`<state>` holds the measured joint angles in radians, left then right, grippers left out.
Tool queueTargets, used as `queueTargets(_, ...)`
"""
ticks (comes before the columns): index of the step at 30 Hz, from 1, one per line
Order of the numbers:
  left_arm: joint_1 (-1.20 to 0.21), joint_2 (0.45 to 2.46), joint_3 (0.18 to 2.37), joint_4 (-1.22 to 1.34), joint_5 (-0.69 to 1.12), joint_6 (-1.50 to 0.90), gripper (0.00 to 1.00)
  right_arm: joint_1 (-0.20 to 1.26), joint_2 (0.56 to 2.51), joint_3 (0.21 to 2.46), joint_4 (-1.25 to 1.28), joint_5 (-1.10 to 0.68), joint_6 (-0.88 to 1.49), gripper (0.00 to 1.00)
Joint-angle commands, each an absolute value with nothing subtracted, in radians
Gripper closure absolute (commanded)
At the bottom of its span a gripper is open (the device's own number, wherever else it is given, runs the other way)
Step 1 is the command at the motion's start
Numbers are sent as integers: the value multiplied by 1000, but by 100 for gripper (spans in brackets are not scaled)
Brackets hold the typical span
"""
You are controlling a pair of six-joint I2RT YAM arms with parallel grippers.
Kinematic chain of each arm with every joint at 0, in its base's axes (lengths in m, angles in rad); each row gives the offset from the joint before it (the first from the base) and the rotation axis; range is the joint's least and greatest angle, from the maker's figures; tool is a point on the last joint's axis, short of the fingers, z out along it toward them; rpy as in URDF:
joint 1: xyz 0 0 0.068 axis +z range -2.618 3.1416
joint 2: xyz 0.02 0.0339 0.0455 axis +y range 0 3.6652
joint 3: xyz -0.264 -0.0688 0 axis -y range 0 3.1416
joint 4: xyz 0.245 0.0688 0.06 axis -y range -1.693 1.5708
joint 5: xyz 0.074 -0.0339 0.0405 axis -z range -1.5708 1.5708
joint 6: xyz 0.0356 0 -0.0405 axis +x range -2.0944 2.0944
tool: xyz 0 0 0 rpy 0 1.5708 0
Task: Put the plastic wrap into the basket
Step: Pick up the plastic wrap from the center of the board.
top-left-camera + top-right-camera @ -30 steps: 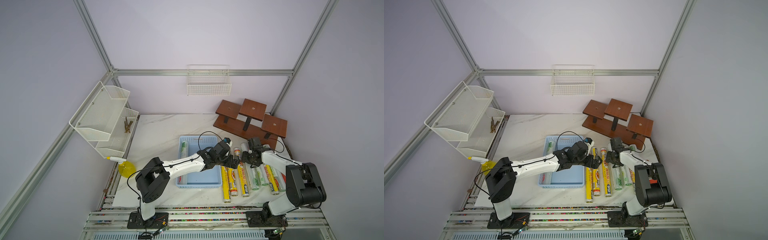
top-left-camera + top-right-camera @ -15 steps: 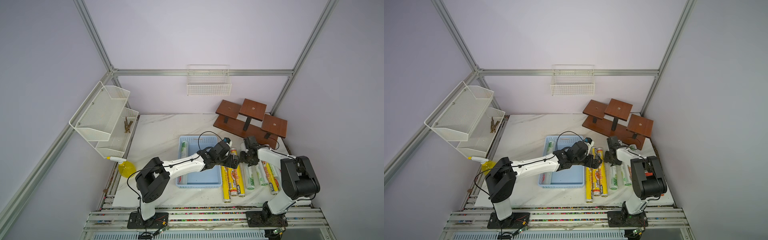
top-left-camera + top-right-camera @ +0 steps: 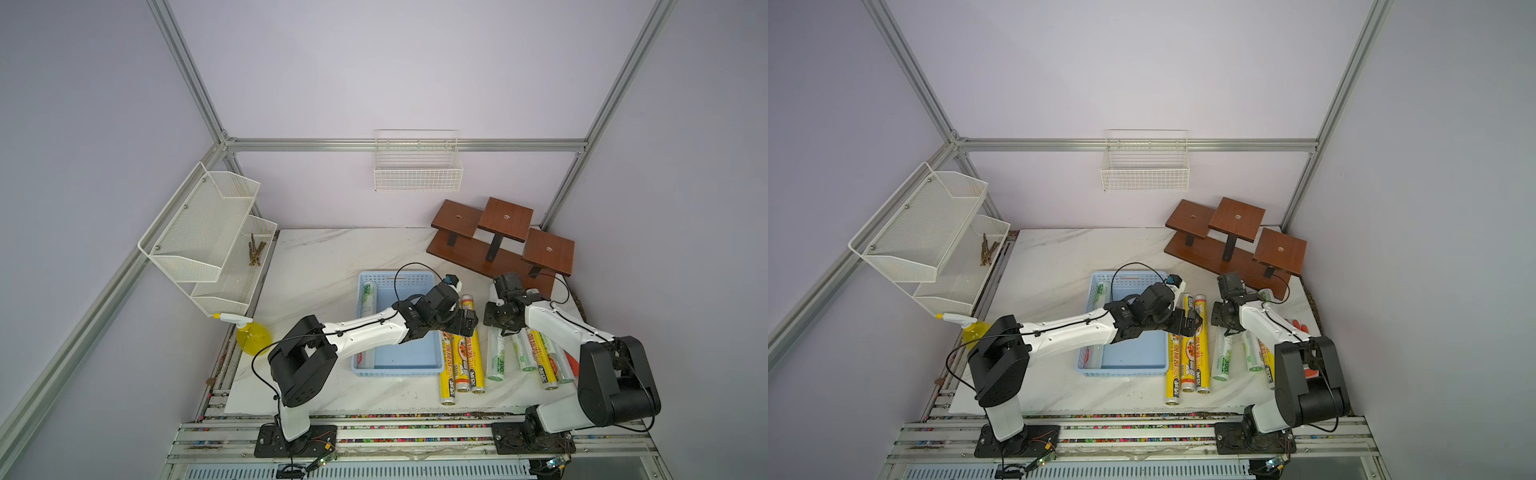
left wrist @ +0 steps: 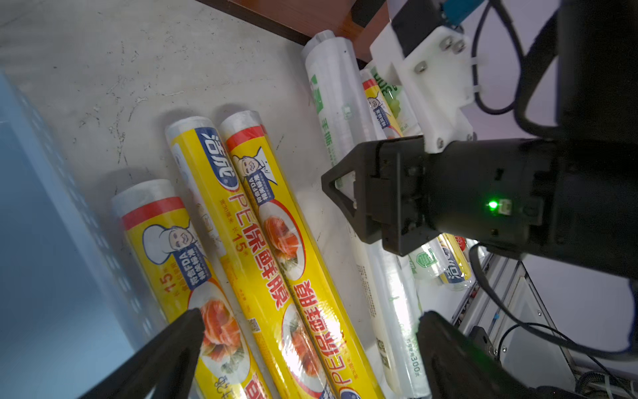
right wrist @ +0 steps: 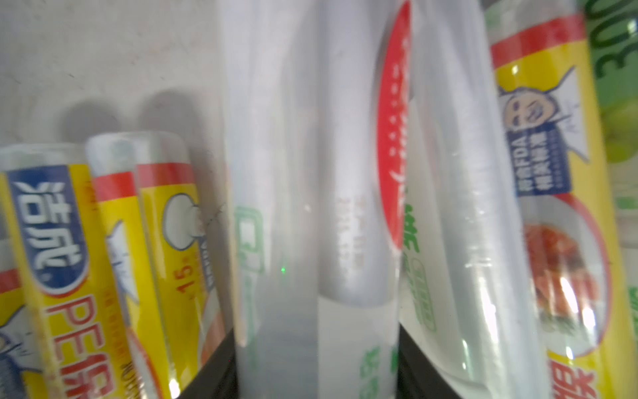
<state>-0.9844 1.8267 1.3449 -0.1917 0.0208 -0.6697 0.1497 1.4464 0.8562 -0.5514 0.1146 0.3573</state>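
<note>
Right wrist view: blurred; right fingers (image 5: 414, 373) clamp white roll (image 5: 345, 224), ends cropped; left fingers (image 4: 165, 355) spread wide.

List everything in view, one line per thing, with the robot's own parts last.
basket: one, light blue, mid-table.
white-green rolls: four; one inside the basket, three loose on the table beyond the yellow trio.
yellow rolls: four; three side by side beside the basket, one among the loose white-green ones.
orange glove: one, table edge, mostly hidden by the right arm.
wooden stand: one, brown, three-stepped, back corner.
wire basket: one, white, back wall.
mesh rack: one, white, two tiers, side wall.
brown sticks: a few, in the rack's lower tier.
spray bottle: one, yellow, below the rack.
table: white marble.
left gripper: black, open above the yellow trio.
right gripper: black, jaws pressed on one loose white-green roll.
</note>
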Motion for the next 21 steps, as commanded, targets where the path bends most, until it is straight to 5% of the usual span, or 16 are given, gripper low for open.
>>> queueTargets(1,-986,1759,1322,-140,-19,-677,0,155,1386,868,-571,105,363,61)
queueTargets(21,-973,1602,1158,-65,-137,-683,0,171,1199,920,-538,-227,405,64)
